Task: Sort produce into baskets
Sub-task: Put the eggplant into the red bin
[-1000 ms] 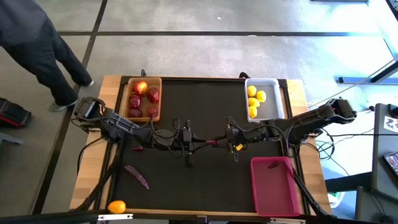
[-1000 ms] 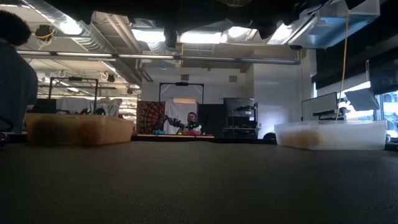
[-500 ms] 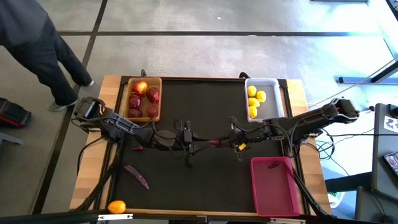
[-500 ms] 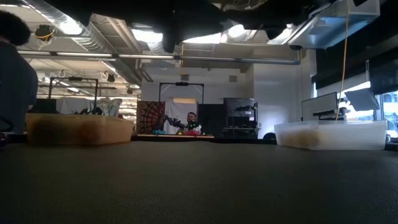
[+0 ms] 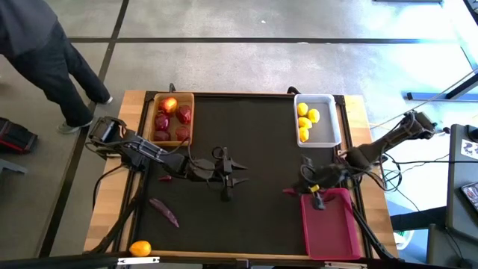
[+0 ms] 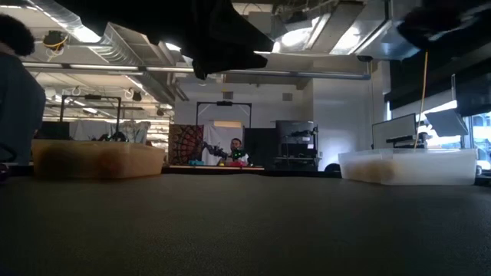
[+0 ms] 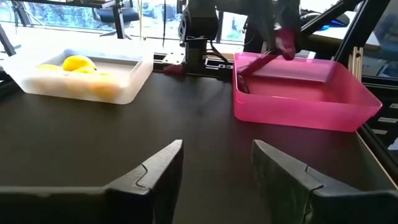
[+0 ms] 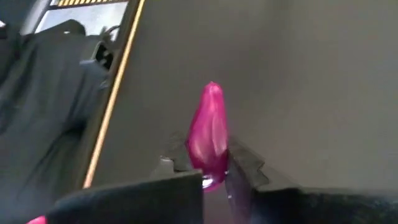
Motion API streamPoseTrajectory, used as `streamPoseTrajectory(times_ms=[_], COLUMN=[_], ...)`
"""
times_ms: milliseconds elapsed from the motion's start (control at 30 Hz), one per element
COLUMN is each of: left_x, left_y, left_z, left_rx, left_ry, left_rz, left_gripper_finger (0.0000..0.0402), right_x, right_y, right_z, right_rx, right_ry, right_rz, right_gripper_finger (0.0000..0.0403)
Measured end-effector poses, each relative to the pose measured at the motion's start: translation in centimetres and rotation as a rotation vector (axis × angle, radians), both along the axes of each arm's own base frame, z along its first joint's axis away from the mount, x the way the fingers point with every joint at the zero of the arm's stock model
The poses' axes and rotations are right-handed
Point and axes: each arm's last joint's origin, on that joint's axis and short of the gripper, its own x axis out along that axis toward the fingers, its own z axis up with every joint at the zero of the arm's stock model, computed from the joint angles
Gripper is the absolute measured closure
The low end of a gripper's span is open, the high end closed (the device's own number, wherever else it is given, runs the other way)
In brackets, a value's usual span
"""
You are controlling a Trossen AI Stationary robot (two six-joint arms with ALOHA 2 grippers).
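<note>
My right gripper (image 5: 296,190) is shut on a thin purple-red piece (image 8: 210,130), over the black mat just left of the magenta-pink basket's (image 5: 328,224) far left corner. My left gripper (image 7: 214,168) is open and empty over the middle of the mat (image 5: 237,172). The tan wooden basket (image 5: 172,97) at the far left holds dark red fruits. The white basket (image 5: 326,119) at the far right holds yellow fruits. A long purple-red piece (image 5: 163,211) and a small one (image 5: 164,178) lie on the mat at the left. An orange fruit (image 5: 140,247) lies on the near left table edge. My right gripper pinches one end of the purple-red piece (image 8: 212,167) between its two fingers (image 8: 244,163). The rest of the piece sticks out past the fingertips. The fingers slant toward the table's left. The piece is lifted clear of the mat.
A person (image 5: 37,45) stands on the floor by the table's far left corner. In the low view the wooden basket (image 6: 96,161) and the white basket (image 6: 406,165) stand at the mat's far edge. The pink basket shows in the left wrist view (image 7: 298,93).
My right gripper has carried the purple-red piece from the middle of the mat, next to my left gripper, toward the table's right and near edges, up to the pink basket's far left corner. The piece has stayed clear of the mat.
</note>
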Motion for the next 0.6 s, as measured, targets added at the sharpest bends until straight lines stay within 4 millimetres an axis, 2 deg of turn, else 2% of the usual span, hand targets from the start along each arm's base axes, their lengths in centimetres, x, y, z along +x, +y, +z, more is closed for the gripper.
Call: streamPoseTrajectory(times_ms=[233,467,600], left_x=[0.0,0.0,0.0], left_y=[0.0,0.0,0.0], left_z=[0.0,0.0,0.0], left_rx=[-0.003,-0.006,-0.006], left_ry=[-0.002,-0.003,-0.003], left_rz=[0.001,0.002,0.002], left_gripper_finger=[0.0215,0.0215,0.0215], right_x=[-3.2,-6.7,-7.7], right_y=[2.6,3.7,4.3], right_z=[-0.8,-2.0,-2.9], right_rx=[0.095,0.096,0.049], right_ry=[0.18,0.382,0.437], right_rz=[-0.053,-0.213,-0.245], right_gripper_finger=[0.0382,0.0381,0.0381])
